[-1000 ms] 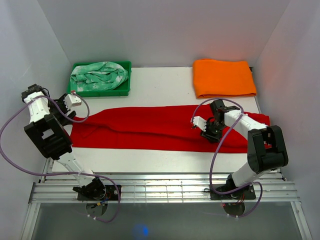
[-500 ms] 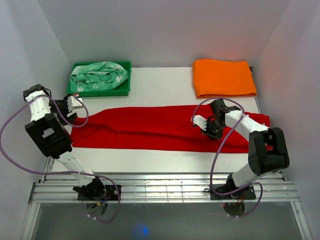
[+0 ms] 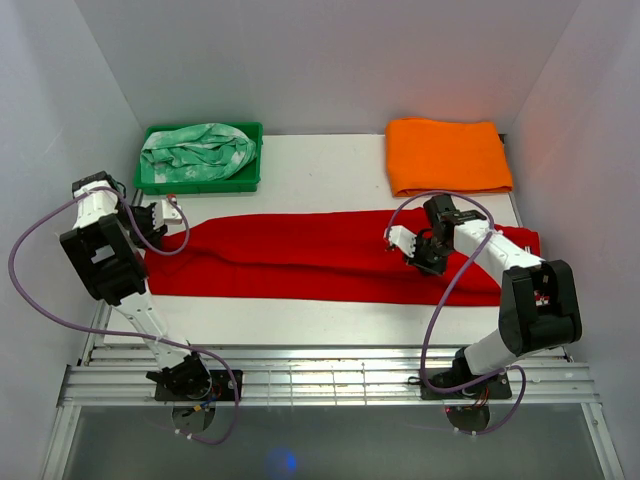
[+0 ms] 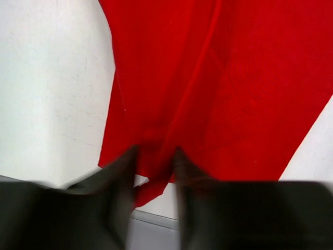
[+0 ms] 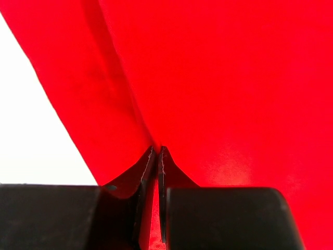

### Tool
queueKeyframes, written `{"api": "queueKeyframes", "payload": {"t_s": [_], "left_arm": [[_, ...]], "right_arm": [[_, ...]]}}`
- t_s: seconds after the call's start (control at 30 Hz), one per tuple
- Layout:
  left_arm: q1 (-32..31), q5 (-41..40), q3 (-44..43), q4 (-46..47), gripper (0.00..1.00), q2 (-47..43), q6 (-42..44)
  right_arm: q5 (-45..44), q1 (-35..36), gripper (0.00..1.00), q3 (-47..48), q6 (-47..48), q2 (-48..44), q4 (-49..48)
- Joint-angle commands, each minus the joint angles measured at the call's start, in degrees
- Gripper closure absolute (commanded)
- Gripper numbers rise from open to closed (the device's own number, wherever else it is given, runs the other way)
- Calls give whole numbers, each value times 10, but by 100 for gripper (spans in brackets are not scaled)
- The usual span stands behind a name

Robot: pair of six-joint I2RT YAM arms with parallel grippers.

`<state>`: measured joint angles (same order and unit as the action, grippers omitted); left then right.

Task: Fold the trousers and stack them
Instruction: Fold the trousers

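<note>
The red trousers [image 3: 300, 255] lie stretched left to right across the white table. My left gripper [image 3: 168, 213] is at their left end. In the left wrist view its blurred fingers [image 4: 127, 172] straddle the edge of the trousers [image 4: 234, 94], and table still shows in the gap, so my left gripper [image 4: 155, 153] is open. My right gripper [image 3: 425, 252] sits on the cloth towards the right end. In the right wrist view my right gripper [image 5: 156, 150] is shut on a raised fold of the trousers [image 5: 218, 78].
A green tray [image 3: 252, 182] at the back left holds a mint green and white patterned cloth [image 3: 195, 150]. A folded orange cloth [image 3: 447, 155] lies at the back right. White walls close in on both sides. The table's left edge [image 4: 151, 229] runs just under my left fingers.
My left gripper has moved right onto the trousers' left end and its jaws have narrowed. My right gripper has shut on a fold of the red cloth.
</note>
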<state>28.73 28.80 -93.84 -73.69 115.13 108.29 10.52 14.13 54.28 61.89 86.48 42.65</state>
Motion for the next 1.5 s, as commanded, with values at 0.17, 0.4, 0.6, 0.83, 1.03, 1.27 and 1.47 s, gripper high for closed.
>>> {"api": "queueKeyframes", "payload": {"t_s": [0.17,0.4,0.6,0.83,1.03,1.27,1.47], "left_arm": [[3,-10,-49,-1,100,-9,-36],[7,87,-198,187,100,5,-266],[4,72,-144,512,100,-63,-445],[33,68,49,565,100,-159,-363],[109,93,227,569,100,-234,-332],[165,90,337,505,100,-262,-276],[167,51,393,460,100,-257,-223]], "right_arm": [[14,-39,92,53,2,-28,-4],[40,-88,92,104,-26,-39,-48],[54,-111,92,156,-43,-54,-92],[85,-115,92,121,8,-58,-50],[73,-115,92,11,82,-101,-35],[75,-114,92,-51,91,-103,-39],[73,-115,92,-52,104,-91,-21]]}}
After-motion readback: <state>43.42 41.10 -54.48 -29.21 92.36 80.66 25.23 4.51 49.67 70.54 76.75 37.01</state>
